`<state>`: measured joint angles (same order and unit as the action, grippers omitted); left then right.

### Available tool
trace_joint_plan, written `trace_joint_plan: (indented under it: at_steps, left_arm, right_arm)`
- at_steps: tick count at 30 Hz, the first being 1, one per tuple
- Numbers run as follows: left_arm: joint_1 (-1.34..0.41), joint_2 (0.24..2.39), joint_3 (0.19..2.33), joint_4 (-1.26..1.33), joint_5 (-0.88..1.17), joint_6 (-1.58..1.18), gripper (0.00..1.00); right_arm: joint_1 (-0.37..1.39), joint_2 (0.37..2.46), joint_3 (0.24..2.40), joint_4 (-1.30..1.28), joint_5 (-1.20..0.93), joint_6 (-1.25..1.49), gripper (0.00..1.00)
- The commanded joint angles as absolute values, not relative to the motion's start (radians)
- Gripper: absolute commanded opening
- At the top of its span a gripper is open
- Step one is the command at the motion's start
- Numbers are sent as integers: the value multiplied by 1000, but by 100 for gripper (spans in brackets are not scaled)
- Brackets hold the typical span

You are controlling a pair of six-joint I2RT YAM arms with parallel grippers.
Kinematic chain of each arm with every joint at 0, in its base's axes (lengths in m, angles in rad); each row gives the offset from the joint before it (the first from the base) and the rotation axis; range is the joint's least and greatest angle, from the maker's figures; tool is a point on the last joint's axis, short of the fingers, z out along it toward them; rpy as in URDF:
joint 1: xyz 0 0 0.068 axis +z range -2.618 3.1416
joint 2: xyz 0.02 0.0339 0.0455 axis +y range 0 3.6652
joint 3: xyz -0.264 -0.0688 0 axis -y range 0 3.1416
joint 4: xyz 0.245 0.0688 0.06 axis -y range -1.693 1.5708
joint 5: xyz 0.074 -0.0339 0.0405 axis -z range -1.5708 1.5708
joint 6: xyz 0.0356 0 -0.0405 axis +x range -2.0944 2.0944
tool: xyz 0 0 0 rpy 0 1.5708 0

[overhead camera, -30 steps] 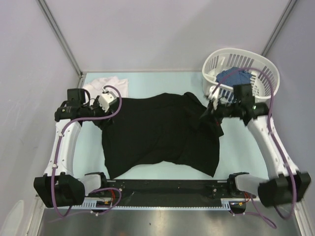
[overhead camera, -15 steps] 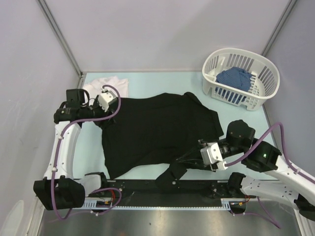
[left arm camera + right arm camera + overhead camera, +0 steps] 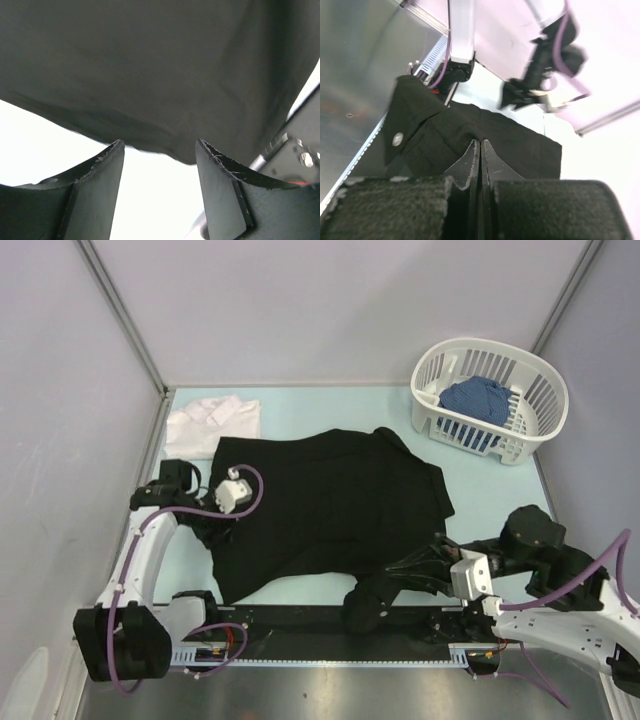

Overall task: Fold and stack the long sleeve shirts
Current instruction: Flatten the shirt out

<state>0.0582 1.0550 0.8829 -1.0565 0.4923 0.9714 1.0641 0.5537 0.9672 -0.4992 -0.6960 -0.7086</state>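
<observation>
Black shirt (image 3: 330, 500) lies spread; basket (image 3: 490, 343) holds blue cloth (image 3: 475, 398).

We count two long sleeve shirts, one black shirt (image 3: 320, 505), one white shirt (image 3: 213, 420), one slatted basket (image 3: 553, 418) at the table's (image 3: 330, 405) far-right corner, one blue cloth (image 3: 478, 397) inside it, two arms, left arm (image 3: 132, 560), right arm (image 3: 572, 620).

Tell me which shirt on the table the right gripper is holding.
The black button-up cloth shirt, spread across the middle; the right gripper is shut on its near side. The white cloth shirt lies folded in the far left corner, untouched.
</observation>
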Motion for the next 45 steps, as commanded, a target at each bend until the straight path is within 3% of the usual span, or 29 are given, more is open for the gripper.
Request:
trace_joint_plan:
  at_steps: [1, 8, 16, 19, 20, 23, 24, 28, 32, 35, 39, 45]
  left_arm:
    - [58, 1055, 769, -1074, 309, 970, 65]
    - [58, 1198, 684, -847, 115, 769, 65]
    - [60, 1413, 769, -809, 201, 646, 57]
    - [58, 1471, 779, -778, 181, 617, 38]
    - [58, 1482, 791, -773, 161, 606, 24]
    - [60, 1505, 822, -779, 118, 621, 2]
    - [61, 1503, 830, -782, 82, 632, 0]
    - [63, 1468, 864, -787, 40, 698, 0]
    - [60, 1482, 914, -853, 139, 681, 34]
    - [60, 1445, 911, -850, 170, 675, 45]
    - [60, 1330, 926, -871, 212, 680, 49]
    - [61, 1223, 968, -922, 327, 692, 55]
  right_arm:
    - [1069, 525, 1032, -627, -600, -692, 0]
    - [1069, 489, 1011, -686, -572, -704, 0]
    - [1069, 485, 1017, -701, -566, -715, 0]
    - [1069, 483, 1020, -709, -560, -703, 0]
    - [1068, 483, 1023, -707, -555, -696, 0]
    - [1069, 483, 1028, -713, -549, -692, 0]
    - [1068, 485, 1028, -712, -551, -690, 0]
    - [1071, 486, 1005, -668, -590, -672, 0]
    - [1069, 491, 945, -583, -638, -667, 0]
    - [1068, 502, 862, -493, -625, -664, 0]
    - [1013, 505, 743, -547, -607, -762, 0]
    - [890, 547, 627, -681, -804, -885, 0]
